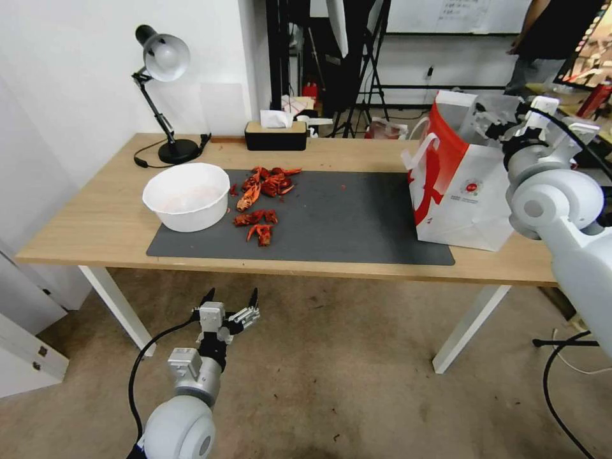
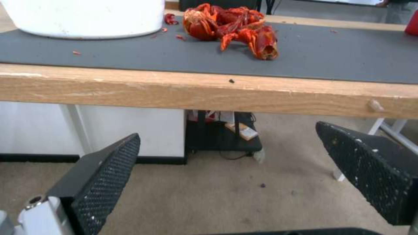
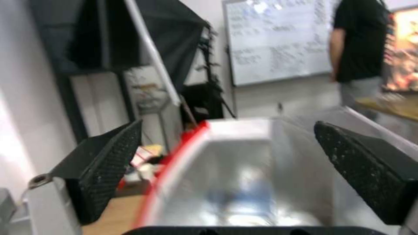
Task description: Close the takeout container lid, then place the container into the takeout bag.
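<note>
On the head view I see the bag (image 1: 462, 185) standing at the right of the frame, my right gripper (image 3: 226, 163) above its mouth, jaws spread and empty. Its wrist view shows a bluish blur, maybe the container (image 3: 244, 195), deep inside. My left gripper (image 1: 231, 299) hangs open at lower left, below the table (image 1: 95, 223).

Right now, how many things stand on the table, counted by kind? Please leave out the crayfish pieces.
White bowl: 1
Takeout bag: 1
Desk lamp: 1
Tissue box: 1
Dark mat: 1
Total: 5
</note>
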Robot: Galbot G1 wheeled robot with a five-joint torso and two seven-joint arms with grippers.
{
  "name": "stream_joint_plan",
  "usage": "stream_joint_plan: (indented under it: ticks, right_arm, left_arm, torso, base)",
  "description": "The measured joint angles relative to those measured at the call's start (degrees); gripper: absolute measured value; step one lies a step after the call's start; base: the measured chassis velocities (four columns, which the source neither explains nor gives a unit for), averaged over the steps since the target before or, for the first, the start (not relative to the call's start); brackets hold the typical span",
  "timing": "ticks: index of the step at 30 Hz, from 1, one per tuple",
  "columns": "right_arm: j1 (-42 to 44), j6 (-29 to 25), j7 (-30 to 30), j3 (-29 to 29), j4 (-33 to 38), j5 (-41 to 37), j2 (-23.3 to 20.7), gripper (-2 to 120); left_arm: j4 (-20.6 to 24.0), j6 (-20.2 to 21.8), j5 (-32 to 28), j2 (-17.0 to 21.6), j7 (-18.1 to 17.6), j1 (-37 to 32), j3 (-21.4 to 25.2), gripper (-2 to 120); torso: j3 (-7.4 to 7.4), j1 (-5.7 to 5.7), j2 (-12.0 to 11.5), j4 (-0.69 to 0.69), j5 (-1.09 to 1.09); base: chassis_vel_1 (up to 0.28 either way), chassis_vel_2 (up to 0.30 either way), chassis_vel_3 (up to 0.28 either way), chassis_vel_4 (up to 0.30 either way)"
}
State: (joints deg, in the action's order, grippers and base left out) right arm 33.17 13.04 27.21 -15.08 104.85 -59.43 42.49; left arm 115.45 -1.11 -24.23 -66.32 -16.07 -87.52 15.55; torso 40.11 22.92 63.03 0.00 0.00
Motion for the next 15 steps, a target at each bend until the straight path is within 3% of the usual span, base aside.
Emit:
stream_joint_plan:
  ticks: [4,7,13,15]
  right_arm:
    - [1.01,-2.28,-4.23,0.02,2.61,2.02,-0.72,100]
    - [3.58,-4.54,-10.81,-0.28,6.32,2.54,-1.99,100]
    - [9.21,-6.02,-14.79,-1.65,10.4,3.21,-2.97,100]
    - [19.68,-7.72,-16.84,-6.07,14.14,5.79,-3.02,100]
  left_arm:
    - [0.08,-0.02,-0.09,-0.06,0.05,-0.11,0.33,100]
    - [0.19,-0.21,-0.09,-0.1,0.1,-0.36,0.59,100]
    - [0.2,-0.76,-0.07,-0.25,0.18,-0.56,0.65,100]
    - [0.18,-1.52,0.1,-0.51,0.37,-0.96,0.66,100]
  torso:
    - [0.0,0.0,0.0,0.0,0.0]
    - [0.0,0.0,0.0,0.01,-0.01]
    - [0.0,0.0,0.0,0.01,0.01]
    - [0.0,0.0,0.0,0.0,0.05]
  base:
    - [0.0,0.0,0.0,0.0]
    - [0.0,0.0,0.0,0.0]
    - [0.0,0.0,0.0,0.0]
    - [0.0,0.0,0.0,0.0]
